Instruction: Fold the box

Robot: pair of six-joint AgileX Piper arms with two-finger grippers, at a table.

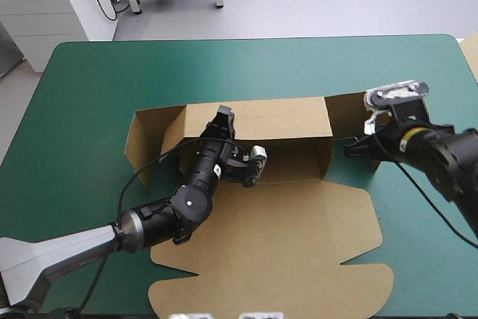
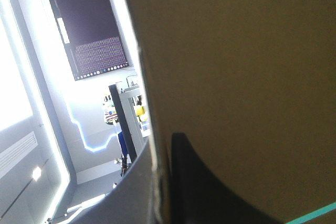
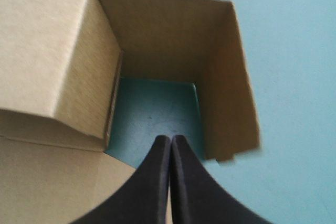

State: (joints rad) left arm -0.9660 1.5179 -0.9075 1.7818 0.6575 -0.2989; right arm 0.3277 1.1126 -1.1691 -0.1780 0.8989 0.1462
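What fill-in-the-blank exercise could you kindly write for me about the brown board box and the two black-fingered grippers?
1. The brown board box has its wide lid lying ___ on the teal-green table cover.
2. The left gripper is shut on a raised wall of the box, while the right gripper holds ___.
3. The right gripper's black fingers meet in a pointed arch, so they are ___.
Missing words: flat; nothing; shut.
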